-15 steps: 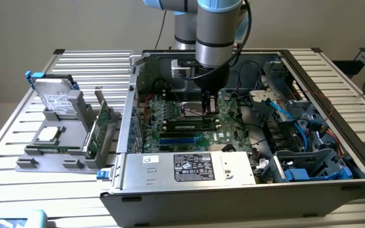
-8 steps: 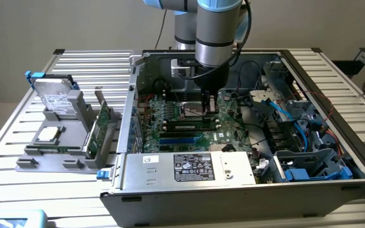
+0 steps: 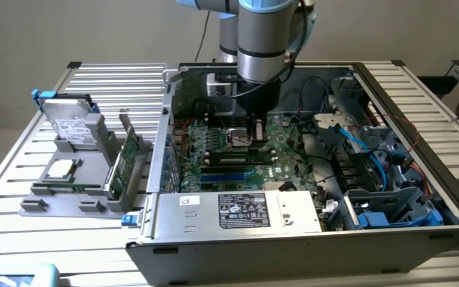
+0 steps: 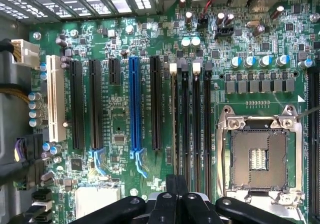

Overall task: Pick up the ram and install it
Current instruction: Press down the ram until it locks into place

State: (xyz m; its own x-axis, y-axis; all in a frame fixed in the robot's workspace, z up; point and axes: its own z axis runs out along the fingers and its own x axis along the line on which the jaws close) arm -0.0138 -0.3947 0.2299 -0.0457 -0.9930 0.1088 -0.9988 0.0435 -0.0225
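The ram (image 3: 234, 159) is a thin green stick with a pale label. It stands on edge in a memory slot on the motherboard (image 3: 213, 143) inside the open computer case. In the wrist view the ram (image 4: 173, 119) shows as a thin edge in the memory slot nearest the long black expansion slots. My gripper (image 3: 253, 139) hangs straight down inside the case, low over the board just beside the stick. Its black fingers (image 4: 175, 186) are shut together with nothing between them, in line with the ram's slot.
An empty CPU socket (image 4: 260, 154) lies beside the memory slots. Blue cables (image 3: 357, 140) and a drive cage (image 3: 393, 206) fill the exterior view's right side. The power supply (image 3: 238, 209) sits at the front. A grey holder (image 3: 94, 179) outside holds a hard drive (image 3: 70, 128) and a green expansion card (image 3: 122, 164).
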